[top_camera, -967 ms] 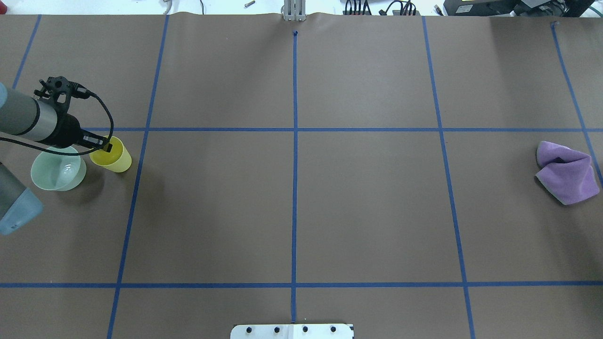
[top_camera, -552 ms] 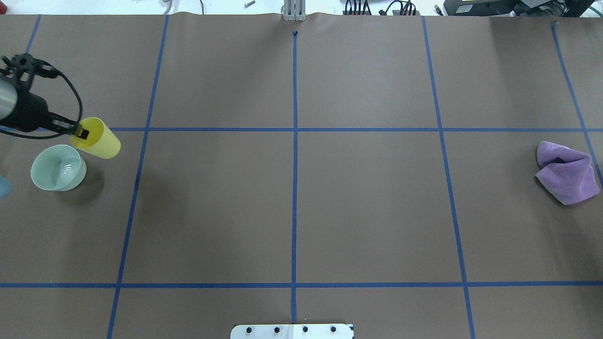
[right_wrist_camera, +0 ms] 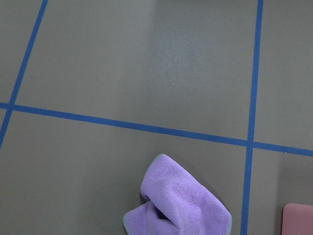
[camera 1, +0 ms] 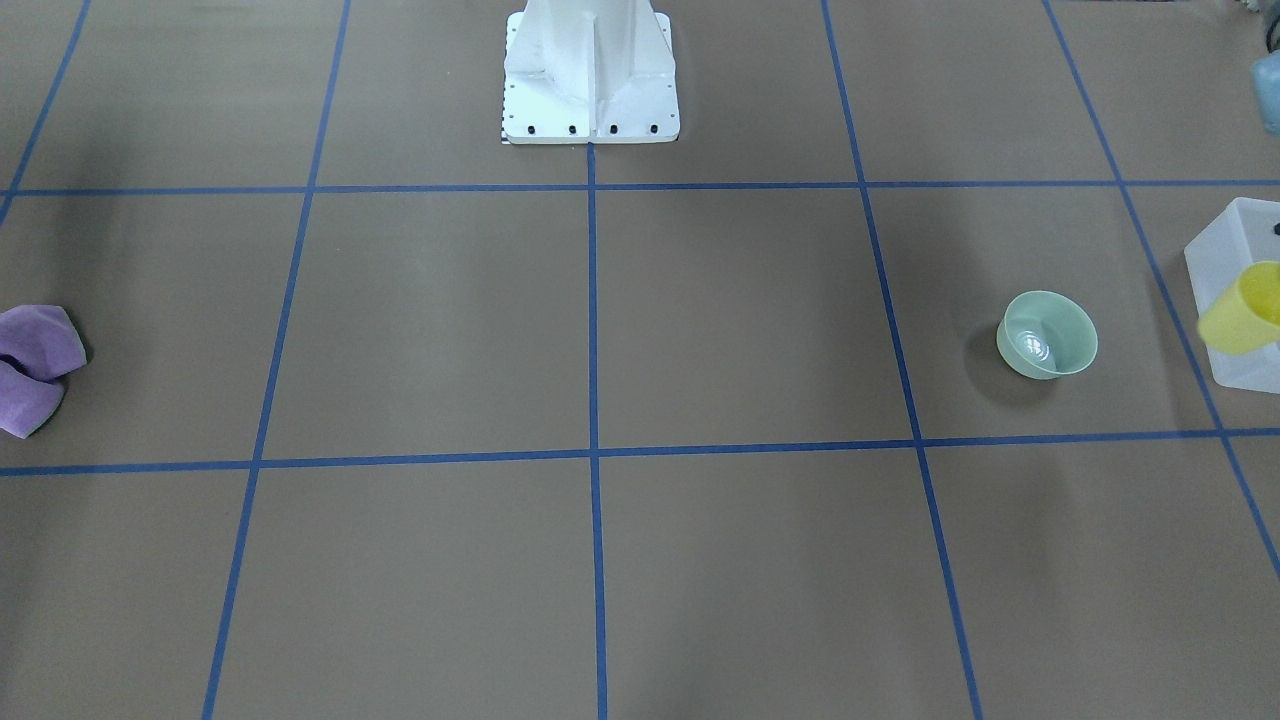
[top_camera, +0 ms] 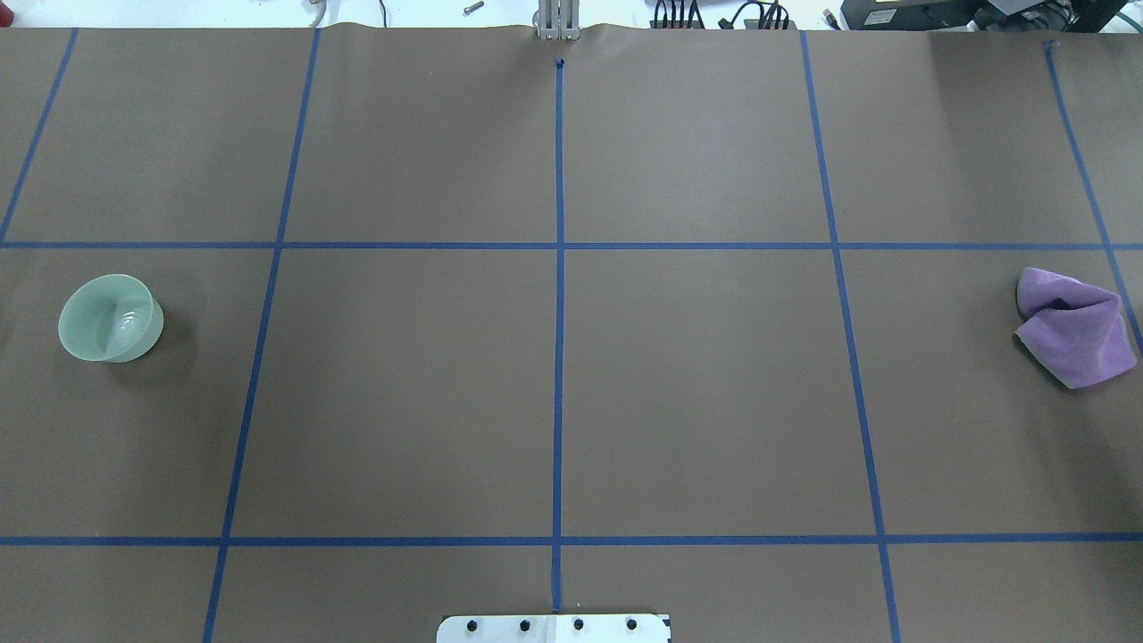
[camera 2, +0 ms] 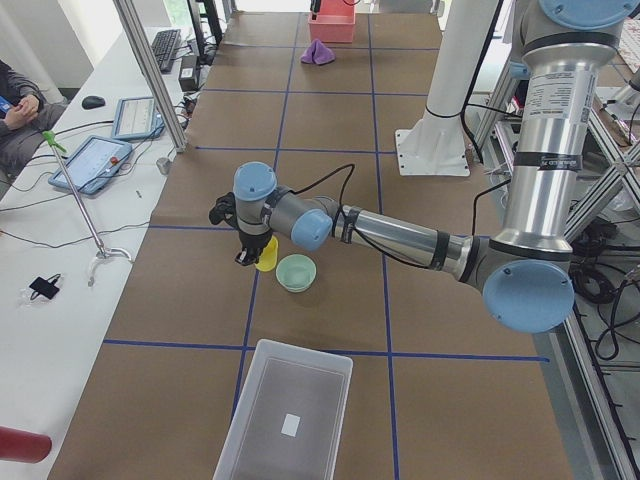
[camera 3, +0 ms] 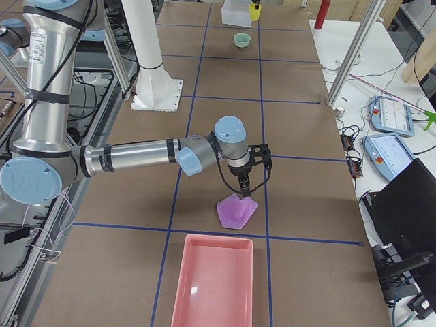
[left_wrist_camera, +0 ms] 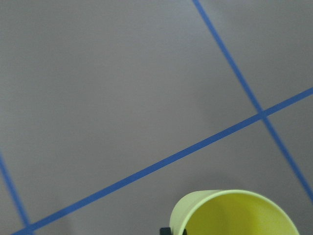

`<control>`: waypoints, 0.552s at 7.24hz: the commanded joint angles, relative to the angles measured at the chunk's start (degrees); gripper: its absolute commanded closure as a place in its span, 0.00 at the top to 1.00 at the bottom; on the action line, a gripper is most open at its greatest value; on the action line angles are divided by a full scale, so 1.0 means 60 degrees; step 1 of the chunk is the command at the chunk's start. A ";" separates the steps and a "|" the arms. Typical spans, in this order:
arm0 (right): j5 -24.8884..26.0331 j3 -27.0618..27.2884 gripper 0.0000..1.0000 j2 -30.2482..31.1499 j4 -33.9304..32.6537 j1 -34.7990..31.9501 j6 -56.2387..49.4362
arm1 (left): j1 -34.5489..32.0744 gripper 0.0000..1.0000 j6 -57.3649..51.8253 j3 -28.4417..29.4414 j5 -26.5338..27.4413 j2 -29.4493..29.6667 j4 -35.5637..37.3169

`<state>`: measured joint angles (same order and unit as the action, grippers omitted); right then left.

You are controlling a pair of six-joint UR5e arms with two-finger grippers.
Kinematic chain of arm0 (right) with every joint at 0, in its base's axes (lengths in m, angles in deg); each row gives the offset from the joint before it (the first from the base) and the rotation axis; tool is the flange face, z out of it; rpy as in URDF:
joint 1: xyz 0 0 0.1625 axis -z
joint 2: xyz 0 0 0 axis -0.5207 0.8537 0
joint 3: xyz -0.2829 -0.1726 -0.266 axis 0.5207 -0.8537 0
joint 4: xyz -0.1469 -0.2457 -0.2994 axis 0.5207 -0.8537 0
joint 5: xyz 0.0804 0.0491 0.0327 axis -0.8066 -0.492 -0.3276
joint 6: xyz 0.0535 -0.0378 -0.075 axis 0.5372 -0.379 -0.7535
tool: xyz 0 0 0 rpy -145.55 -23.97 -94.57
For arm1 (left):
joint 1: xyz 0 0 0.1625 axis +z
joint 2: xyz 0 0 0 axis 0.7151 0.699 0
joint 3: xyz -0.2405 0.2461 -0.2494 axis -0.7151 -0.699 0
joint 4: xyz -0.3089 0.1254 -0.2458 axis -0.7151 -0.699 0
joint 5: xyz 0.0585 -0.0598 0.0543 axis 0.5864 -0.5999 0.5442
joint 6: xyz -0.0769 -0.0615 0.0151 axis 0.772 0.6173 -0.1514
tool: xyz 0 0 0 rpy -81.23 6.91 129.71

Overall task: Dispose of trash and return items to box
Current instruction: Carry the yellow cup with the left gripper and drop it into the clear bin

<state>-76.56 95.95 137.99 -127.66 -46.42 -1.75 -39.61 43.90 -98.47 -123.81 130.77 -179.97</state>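
Note:
My left gripper (camera 2: 247, 252) is shut on the rim of the yellow cup (camera 1: 1243, 306) and holds it tilted in the air over the near edge of the frosted white box (camera 1: 1222, 250). The cup's rim fills the bottom of the left wrist view (left_wrist_camera: 234, 213). The mint-green bowl (top_camera: 110, 317) stands upright on the table beside the box. The purple wad (top_camera: 1074, 326) lies at the far right. My right gripper (camera 3: 244, 188) hovers high up and to the right of the wad (camera 3: 236, 210). I cannot tell if it is open or shut.
A pink tray (camera 3: 212, 279) stands past the purple wad at the right end of the table. The white robot base (camera 1: 590, 75) is at the middle of the near edge. Blue tape lines cross the brown paper.
My left gripper lifted the yellow cup from beside the bowl and carried it left, out of the overhead view. The bowl and the purple wad have not moved.

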 commanded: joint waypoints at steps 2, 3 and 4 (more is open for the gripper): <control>-0.0003 -0.0013 1.00 -0.0015 0.0000 0.0076 0.0002 | -0.1183 0.00 -0.4098 0.3058 0.0072 -0.0278 -0.1476; 0.0026 -0.0013 1.00 -0.0015 0.0000 0.0076 0.0002 | -0.1170 0.00 -0.3986 0.4375 0.0072 -0.0309 -0.3203; 0.0012 -0.0013 1.00 -0.0029 0.0000 0.0076 0.0002 | -0.1155 0.00 -0.3622 0.5171 0.0058 -0.0237 -0.4075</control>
<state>-76.48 95.87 137.88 -127.66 -46.00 -1.73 -46.43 21.08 -75.24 -123.43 129.25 -195.48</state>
